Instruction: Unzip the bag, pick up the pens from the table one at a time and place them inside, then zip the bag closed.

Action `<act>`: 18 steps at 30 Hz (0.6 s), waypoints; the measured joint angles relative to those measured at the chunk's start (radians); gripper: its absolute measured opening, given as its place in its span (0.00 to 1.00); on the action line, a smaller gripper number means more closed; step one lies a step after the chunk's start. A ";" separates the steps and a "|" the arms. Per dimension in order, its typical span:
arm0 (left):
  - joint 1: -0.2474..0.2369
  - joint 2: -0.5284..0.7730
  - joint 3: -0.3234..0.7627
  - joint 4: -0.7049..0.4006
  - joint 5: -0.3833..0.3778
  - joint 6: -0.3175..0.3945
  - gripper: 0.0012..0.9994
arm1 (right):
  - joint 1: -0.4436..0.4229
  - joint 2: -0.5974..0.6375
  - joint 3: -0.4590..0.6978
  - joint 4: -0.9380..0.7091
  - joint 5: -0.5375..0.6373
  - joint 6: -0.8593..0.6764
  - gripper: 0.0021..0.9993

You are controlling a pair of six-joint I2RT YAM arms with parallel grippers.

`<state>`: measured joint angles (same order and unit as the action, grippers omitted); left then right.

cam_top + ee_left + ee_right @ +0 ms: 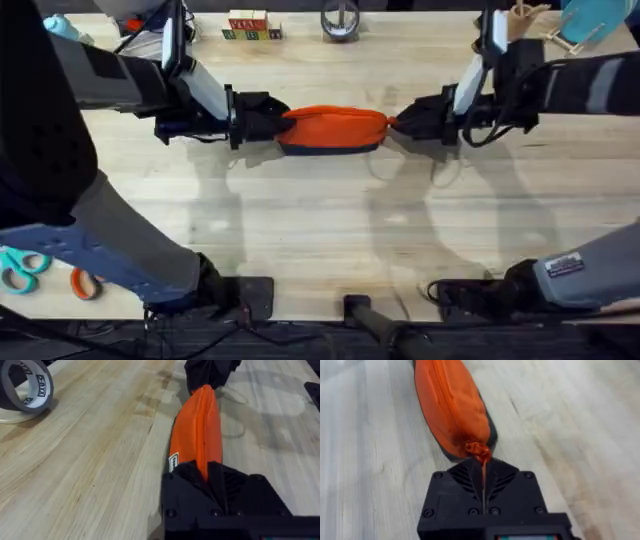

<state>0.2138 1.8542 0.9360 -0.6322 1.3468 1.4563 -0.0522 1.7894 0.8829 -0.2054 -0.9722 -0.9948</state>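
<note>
- You've got the bag (pixel 333 129) pinned at both ends, lying on the desk (pixel 320 240) past the middle, nearer the far edge than the near one.
- Left gripper (pixel 262 117) has its fingers clamped on the bag's left end; in the left wrist view the orange fabric runs straight in between them.
- Right gripper (pixel 412 118) is pinched tight on the right end, fingers together on a bunched orange tab or pull at the tip. Whether that's the zipper pull itself, I can't tell.
- Long axis runs parallel to the far edge, one end at each gripper, navy base down, zipper seam up.
- The seam reads closed along the top, the bag looks plump, and I can spot no pens loose on the desk, so my call is you're at the end of the zipping step.
- If so, your next move is simple: make sure the seam is shut right to the end, then let both sets of fingers go and lift away without dragging the bag.
- If the zip is short of its stop, keep the left end anchored and pull straight along the axis, not upward.
</note>
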 joint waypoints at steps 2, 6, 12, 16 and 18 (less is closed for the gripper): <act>0.000 0.000 0.000 0.000 0.000 0.000 0.04 | -0.003 -0.031 0.000 0.000 0.000 0.006 0.03; 0.000 0.000 0.000 0.000 0.000 0.000 0.04 | -0.003 -0.090 0.000 -0.002 0.000 0.035 0.03; 0.000 0.000 0.000 0.001 -0.001 0.000 0.04 | 0.004 -0.142 0.000 -0.005 0.000 0.081 0.03; 0.000 0.000 0.000 0.000 -0.001 0.000 0.04 | 0.021 -0.147 0.000 -0.005 0.000 0.105 0.03; 0.000 0.000 0.000 0.001 -0.001 0.000 0.04 | 0.032 -0.147 0.000 -0.005 0.000 0.110 0.03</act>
<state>0.2138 1.8542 0.9363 -0.6317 1.3460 1.4563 -0.0204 1.6424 0.8829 -0.2100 -0.9723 -0.8847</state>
